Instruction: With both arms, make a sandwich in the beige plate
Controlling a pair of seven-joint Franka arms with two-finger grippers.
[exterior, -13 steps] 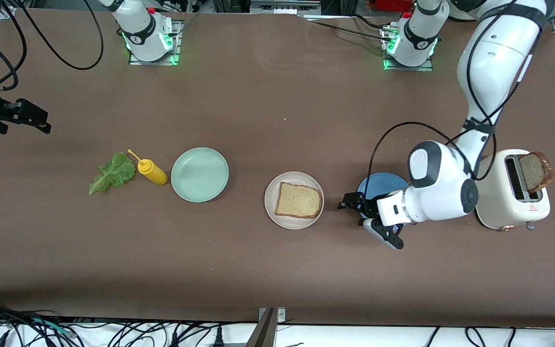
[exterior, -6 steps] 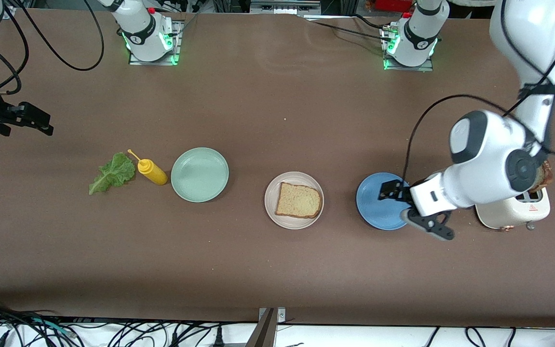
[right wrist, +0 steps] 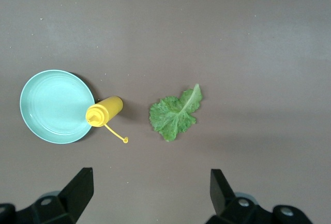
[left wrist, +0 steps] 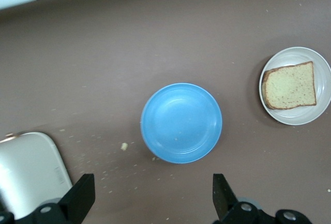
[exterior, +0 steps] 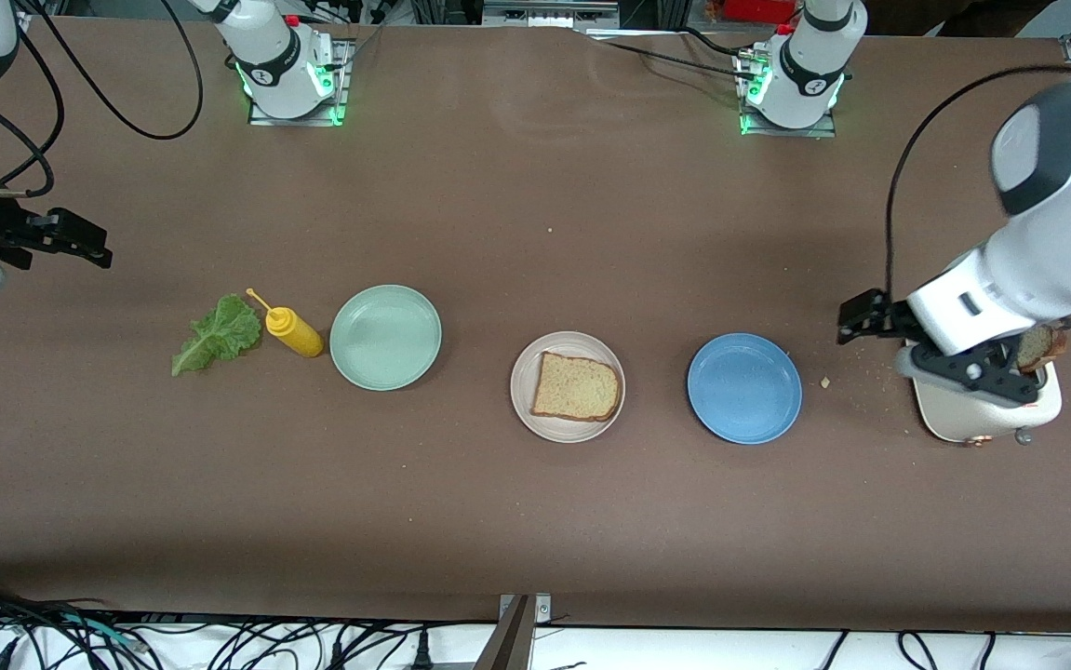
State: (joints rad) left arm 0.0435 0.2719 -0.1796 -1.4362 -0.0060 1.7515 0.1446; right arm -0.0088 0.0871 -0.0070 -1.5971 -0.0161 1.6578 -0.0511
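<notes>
Brown tabletop [exterior: 535, 214], crumbs scattered toward the left arm's end; both arm bases along the top edge of the front view.

Item 1, beige plate [exterior: 523, 402]: mid-tabletop, carrying one bread slice [exterior: 576, 387], lying flat. You have the sandwich's base laid.

Item 2, lettuce leaf [exterior: 216, 335]: on the bare tabletop toward the right arm's end, just beside a yellow squeeze bottle [exterior: 293, 332], which lies beside a mint green plate [exterior: 385, 337].

Item 3, second bread slice [exterior: 1040, 346]: standing in the slot of a cream toaster [exterior: 982, 417] at the left arm's end, mostly hidden by the arm.

Item 4, blue plate [exterior: 744, 388]: bare, between the beige plate and the toaster.

Item 5, left hand [exterior: 907, 358]: fingers spread wide, holding nothing, over the toaster's edge on the blue-plate side.

Item 6, right hand [exterior: 70, 244]: fingers spread wide, holding nothing, up over the tabletop at its own end, with the lettuce below it in its wrist view.

Step in hand, as you may judge it: fetching the filling and the top slice. The next move likely calls for your right hand to descend on the lettuce, pinch it lightly and carry it onto the plated slice, before the toaster slice goes on top.

Writing: none readable; the toaster bears a small red warning triangle only.
</notes>
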